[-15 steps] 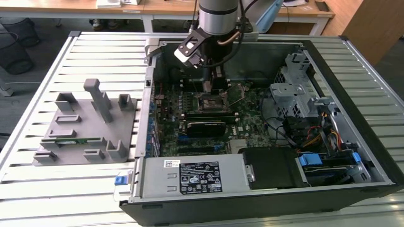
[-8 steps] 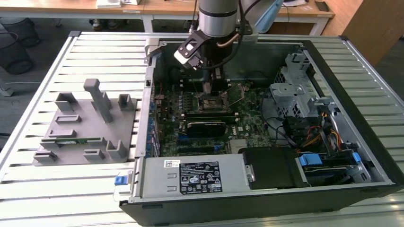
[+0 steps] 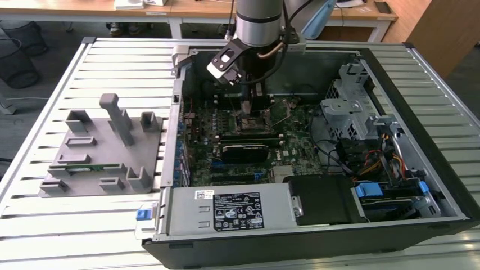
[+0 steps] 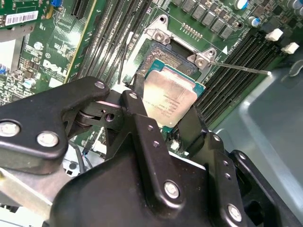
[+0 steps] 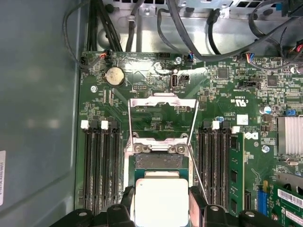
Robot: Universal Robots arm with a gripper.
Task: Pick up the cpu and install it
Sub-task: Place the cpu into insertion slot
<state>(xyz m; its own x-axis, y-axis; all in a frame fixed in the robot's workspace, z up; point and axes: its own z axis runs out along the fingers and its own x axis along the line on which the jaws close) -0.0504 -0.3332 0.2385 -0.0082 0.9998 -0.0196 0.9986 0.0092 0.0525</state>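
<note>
Here, in the exterior view, the arm [image 3: 255, 22] reaches down into an open computer case [image 3: 420, 185], and its gripper [image 3: 251, 111] hangs right over the socket [image 3: 261, 119] on the green motherboard [image 3: 300, 149]. Just beside the socket, toward the labelled power supply [image 3: 225, 209], sits a black shroud [image 3: 244, 151]. A grey metal drive cage [image 3: 349, 107] stands to the exterior view's right of the socket, with bundled wires near it. Well apart from the socket, outside the case on the exterior view's left, a grey moulded fixture [image 3: 98, 152] rests on the slatted metal table [image 3: 75, 236]. Wooden desks [image 3: 195, 8] and wire bins [image 3: 19, 56] stand in the room beyond. In the second wrist view, the two black fingers [image 4: 135, 106] pinch the cpu [image 4: 173, 101] by opposite edges with its silvery top facing the camera. It is held tilted just above the socket, covering part of it and not seated. A thin lever rod [image 4: 241, 69] juts out from one corner of the socket, and rows of black memory slots [image 4: 236, 61] run along both sides of it. In the first wrist view, the cpu overlaps the socket's near edge, and the metal load plate [image 5: 163, 111] stands raised on the far side. Beyond that plate lie a coin battery [image 5: 114, 75] and dark cables [image 5: 189, 28], and a green memory stick [image 5: 235, 175] sits in a slot beside the socket.
</note>
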